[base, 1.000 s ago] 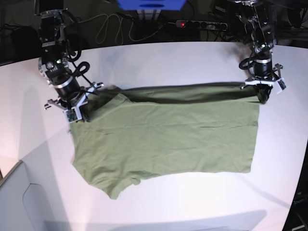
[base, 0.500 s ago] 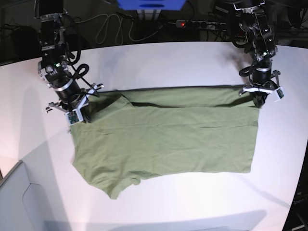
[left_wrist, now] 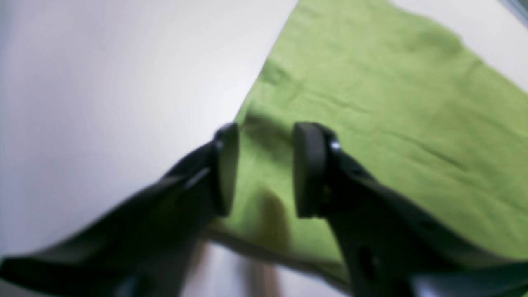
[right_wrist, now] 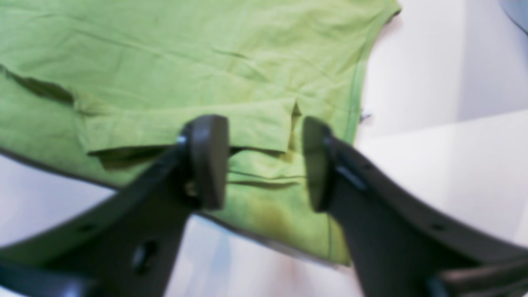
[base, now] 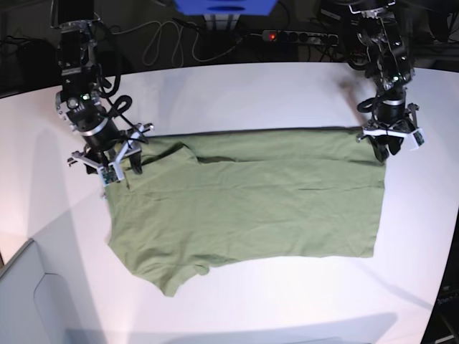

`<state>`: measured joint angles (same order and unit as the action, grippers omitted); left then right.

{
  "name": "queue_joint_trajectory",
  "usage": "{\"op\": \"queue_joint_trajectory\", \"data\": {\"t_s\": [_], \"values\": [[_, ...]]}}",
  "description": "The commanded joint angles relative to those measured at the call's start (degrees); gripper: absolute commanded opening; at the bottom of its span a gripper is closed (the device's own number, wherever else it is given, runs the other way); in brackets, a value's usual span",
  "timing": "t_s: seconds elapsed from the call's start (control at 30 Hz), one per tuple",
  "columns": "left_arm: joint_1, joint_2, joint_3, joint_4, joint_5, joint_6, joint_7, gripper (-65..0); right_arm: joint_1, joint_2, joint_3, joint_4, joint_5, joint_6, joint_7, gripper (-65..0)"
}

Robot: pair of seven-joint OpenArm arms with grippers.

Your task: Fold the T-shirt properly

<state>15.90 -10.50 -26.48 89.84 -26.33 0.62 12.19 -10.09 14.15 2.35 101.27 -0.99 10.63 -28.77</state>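
Observation:
The sage-green T-shirt [base: 251,201] lies flat on the white table [base: 251,93], folded lengthwise, with one sleeve sticking out at the near left [base: 179,276]. My left gripper [base: 388,148] is open and hovers over the shirt's far right corner. In the left wrist view the left gripper [left_wrist: 268,165] holds no cloth, and the shirt [left_wrist: 392,103] lies below it. My right gripper [base: 118,168] is open over the far left corner. In the right wrist view the right gripper [right_wrist: 262,161] is empty, and the folded sleeve edge of the shirt [right_wrist: 185,62] lies under it.
A power strip [base: 301,36] and cables [base: 161,39] lie behind the table's far edge. A blue object [base: 226,7] stands at the back centre. A grey panel [base: 21,301] sits at the near left corner.
The shirt's far edge, held raised a second ago, now lies flat on the table. Both grippers have opened and let go of the corners.

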Motion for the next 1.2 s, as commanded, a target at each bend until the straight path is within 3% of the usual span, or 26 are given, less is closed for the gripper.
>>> {"op": "queue_joint_trajectory", "data": {"t_s": [0.0,0.2,0.33,0.57,0.8,0.97,1.17], "values": [[0.41,-0.88,-0.38,2.07,-0.18,-0.32,-1.59,-37.9,0.28,0.66,0.42,1.89,0.42,0.93,1.57,-32.0],[2.25,0.17,-3.63,6.2,-0.35,-0.14,-1.5,-34.0,-2.26,0.48,2.88,4.88,0.42,0.93,1.57,-30.9],[2.25,0.88,-6.36,1.81,-0.44,-0.49,-1.5,-34.1,-4.02,0.4,5.43,5.32,0.42,0.93,1.57,-30.3],[0.06,0.52,-6.36,-6.37,-0.53,-0.58,-1.5,-34.1,-6.4,0.48,7.89,5.41,0.42,0.93,1.57,-30.0],[-0.38,0.79,-6.09,-10.77,-0.53,-0.67,-1.5,-34.5,-7.28,0.66,8.24,3.12,0.42,0.93,1.57,-24.5],[-0.38,0.26,-2.4,-13.05,-0.53,-0.67,-1.5,-34.7,-6.66,0.4,10.27,-1.63,0.42,0.93,1.65,-24.4],[-0.47,0.79,-2.31,-13.14,-0.53,-0.67,-1.5,-44.1,-4.64,0.66,12.11,-5.58,0.69,0.93,1.65,-24.4]]}}
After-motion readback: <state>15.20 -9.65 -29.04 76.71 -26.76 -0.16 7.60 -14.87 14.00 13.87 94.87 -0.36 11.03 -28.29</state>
